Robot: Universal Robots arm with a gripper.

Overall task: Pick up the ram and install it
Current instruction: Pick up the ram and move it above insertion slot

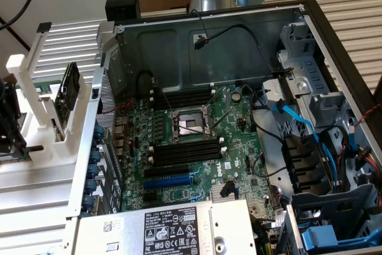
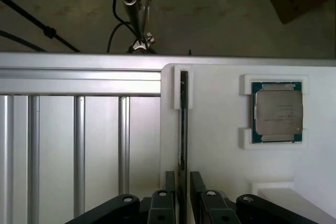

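The ram stands on edge in a white holder, so I see it as a thin dark strip. My gripper is open, with one finger on each side of the ram's near end and a narrow gap on both sides. In the exterior view the ram is at my gripper's fingers, at that view's left edge, outside the computer case. The black memory slots with white end clips lie on the motherboard beside the processor socket.
A processor chip lies in a white nest beside the ram. Aluminium rails run along the holder. The open case holds cables, a blue expansion slot, a power supply and drive cages.
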